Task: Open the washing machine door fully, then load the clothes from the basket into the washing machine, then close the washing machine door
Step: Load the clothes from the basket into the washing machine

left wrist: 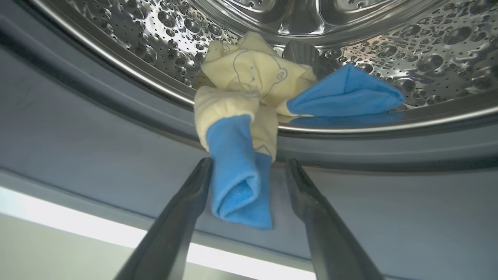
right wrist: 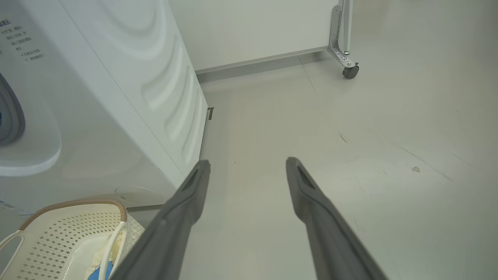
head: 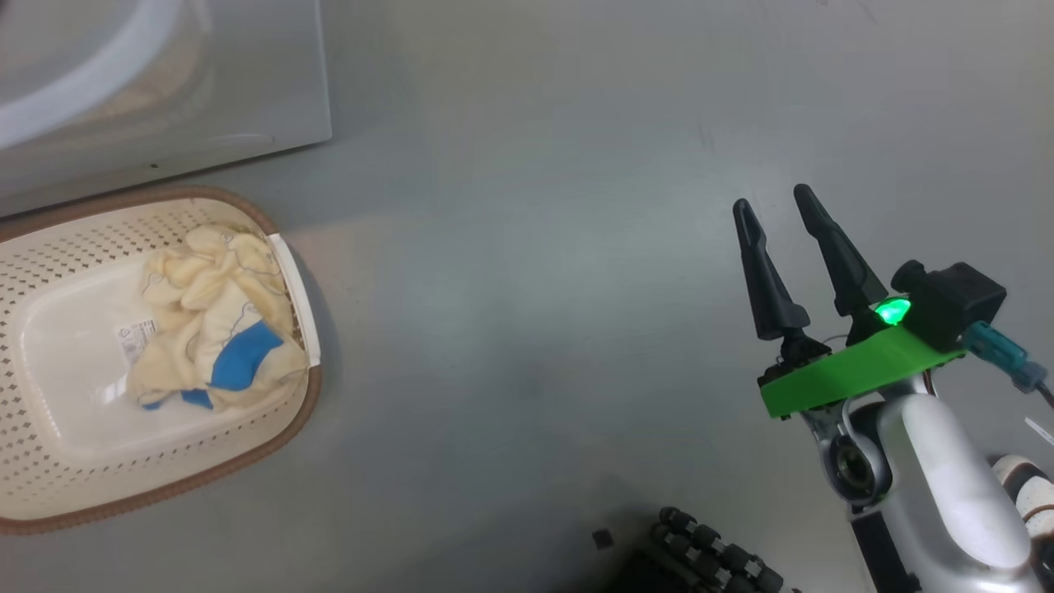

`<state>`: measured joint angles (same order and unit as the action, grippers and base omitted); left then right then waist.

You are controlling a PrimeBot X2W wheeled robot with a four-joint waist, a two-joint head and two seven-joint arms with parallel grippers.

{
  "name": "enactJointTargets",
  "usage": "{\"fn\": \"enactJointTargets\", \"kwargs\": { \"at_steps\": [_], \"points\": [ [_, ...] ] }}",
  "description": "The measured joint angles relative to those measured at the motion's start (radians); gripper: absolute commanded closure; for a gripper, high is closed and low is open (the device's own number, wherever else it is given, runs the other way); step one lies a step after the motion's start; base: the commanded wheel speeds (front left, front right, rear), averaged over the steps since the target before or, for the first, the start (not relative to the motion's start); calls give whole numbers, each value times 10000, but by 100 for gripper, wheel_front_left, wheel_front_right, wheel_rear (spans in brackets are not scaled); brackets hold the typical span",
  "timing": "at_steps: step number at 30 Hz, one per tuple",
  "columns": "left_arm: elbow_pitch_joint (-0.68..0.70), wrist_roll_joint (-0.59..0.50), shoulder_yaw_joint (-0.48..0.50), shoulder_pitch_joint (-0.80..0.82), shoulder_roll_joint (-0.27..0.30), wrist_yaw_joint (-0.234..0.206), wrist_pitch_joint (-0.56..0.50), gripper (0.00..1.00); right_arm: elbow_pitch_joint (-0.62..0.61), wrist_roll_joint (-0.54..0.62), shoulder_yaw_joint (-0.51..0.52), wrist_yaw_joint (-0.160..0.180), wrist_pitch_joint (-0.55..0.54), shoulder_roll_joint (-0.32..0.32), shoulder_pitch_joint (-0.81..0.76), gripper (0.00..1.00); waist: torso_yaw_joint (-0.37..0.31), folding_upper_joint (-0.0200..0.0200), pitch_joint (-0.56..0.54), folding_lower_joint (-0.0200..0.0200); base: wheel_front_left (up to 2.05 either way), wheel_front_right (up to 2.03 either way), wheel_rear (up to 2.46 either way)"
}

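A cream garment with blue cuffs lies across the lip of the washing machine's steel drum, one blue cuff hanging down over the grey seal. My left gripper is open, its fingers either side of that hanging cuff without pinching it. More cream and blue clothes lie in the basket on the floor at the left of the head view, below the white washing machine. My right gripper is open and empty over bare floor at the right. The washing machine door is out of view.
The right wrist view shows the washing machine's white side panel, the basket at its foot, and open grey floor beyond. A white panel on a caster stands further back. My own dark base shows at the bottom.
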<state>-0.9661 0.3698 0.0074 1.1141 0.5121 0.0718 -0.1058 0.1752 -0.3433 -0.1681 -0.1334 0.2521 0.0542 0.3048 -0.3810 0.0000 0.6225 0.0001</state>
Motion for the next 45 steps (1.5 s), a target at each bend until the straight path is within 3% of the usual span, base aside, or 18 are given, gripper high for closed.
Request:
{"fn": "enactJointTargets", "kwargs": {
  "at_steps": [2, 3, 4, 22, 27, 38, 45],
  "points": [
    [-194, -94, -115, 117, 94, -21, 0, 0, 0, 0, -23, 0, 0, -12, 13, 0, -52, 0, 35, 0, 0, 0, 0],
    [-253, -178, -165, 174, 138, -23, 15, 57, 0, 0, -23, 0, 0, -19, 23, 0, -74, 0, 51, 0, 0, 0, 0],
    [-299, -213, -194, 232, 161, -21, 81, 100, 2, 0, -23, 0, 0, -23, 34, 0, -90, 0, 64, 0, 0, 0, 0],
    [-694, -385, -734, 2389, 194, 157, 1179, 100, 38, 2, -207, 0, 0, -50, 87, 0, -193, 0, 331, 0, 0, 0, 0],
    [-738, -600, -878, 2986, 313, 15, 1381, 100, 44, -19, -334, 0, 0, -56, 96, 0, -260, 0, 521, 0, 0, 0, 0],
    [-1354, -1258, -1511, 5056, 635, -297, 1116, 100, 88, -230, -742, 0, 0, -77, 615, 0, -646, 0, 1322, 0, 0, 0, 0],
    [-1638, -1695, -2065, 6032, 911, -221, 949, 100, 86, -456, -911, 0, 0, -88, 720, 0, -991, 0, 1873, 0, 0, 0, 0]
  ]
}}
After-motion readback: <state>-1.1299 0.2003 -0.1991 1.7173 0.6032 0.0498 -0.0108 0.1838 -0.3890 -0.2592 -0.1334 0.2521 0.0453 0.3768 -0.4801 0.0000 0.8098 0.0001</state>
